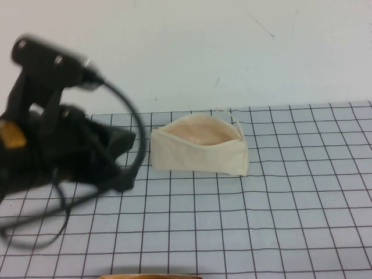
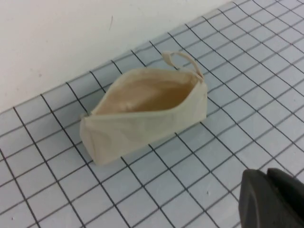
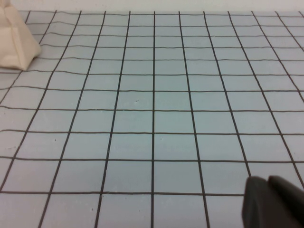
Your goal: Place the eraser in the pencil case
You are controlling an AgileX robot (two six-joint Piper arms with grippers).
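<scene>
The cream fabric pencil case [image 1: 197, 156] lies on the grid mat at mid-table with its zip open and the pinkish lining showing. Its thin pull cord [image 1: 229, 114] loops off the far right end. The eraser shows in no view. My left gripper [image 1: 129, 141] hangs just left of the case, above the mat, with its dark fingers together and nothing between them. The left wrist view shows the case [image 2: 142, 124] ahead of that gripper [image 2: 266, 174]. My right gripper [image 3: 267, 181] is out of the high view, shut and empty over bare mat. A corner of the case [image 3: 14, 43] shows far off.
The grey grid mat [image 1: 279, 209] covers the table, with a white wall behind it. A tan-orange edge [image 1: 152, 276] pokes in at the front of the high view. The left arm's black cable [image 1: 35, 232] loops over the mat's left side.
</scene>
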